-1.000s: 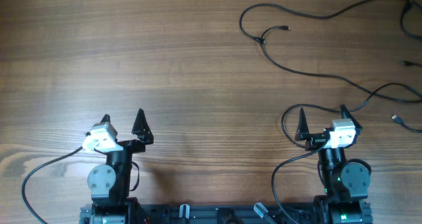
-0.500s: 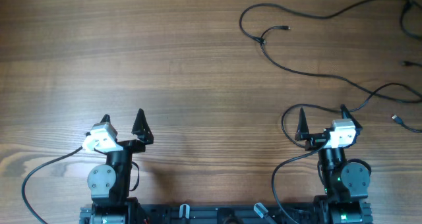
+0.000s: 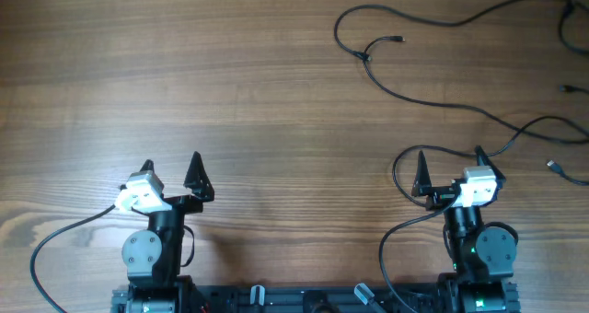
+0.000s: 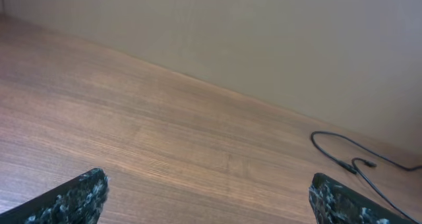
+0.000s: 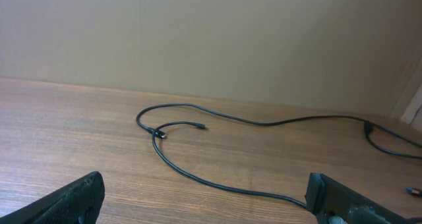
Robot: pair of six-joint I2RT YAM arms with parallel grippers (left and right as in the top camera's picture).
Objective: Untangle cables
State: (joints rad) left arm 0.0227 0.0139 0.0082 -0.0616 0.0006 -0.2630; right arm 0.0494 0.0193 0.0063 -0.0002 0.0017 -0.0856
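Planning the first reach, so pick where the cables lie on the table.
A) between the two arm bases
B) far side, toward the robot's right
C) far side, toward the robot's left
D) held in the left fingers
B: the cables run across the far right part of the table, beyond the right gripper.

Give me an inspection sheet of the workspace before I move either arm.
Surface: wooden table, no marks seen.
Job's things: thin black cables sprawled at far right, crossing near a small plug, touched by neither arm.
Clutter: nothing seen.
Grippers: left gripper and right gripper near the base, jaws apart, empty.
Cables: thicker black wires loop from the wrist cameras beside the base.
Surroundings: plain beige wall behind the table.
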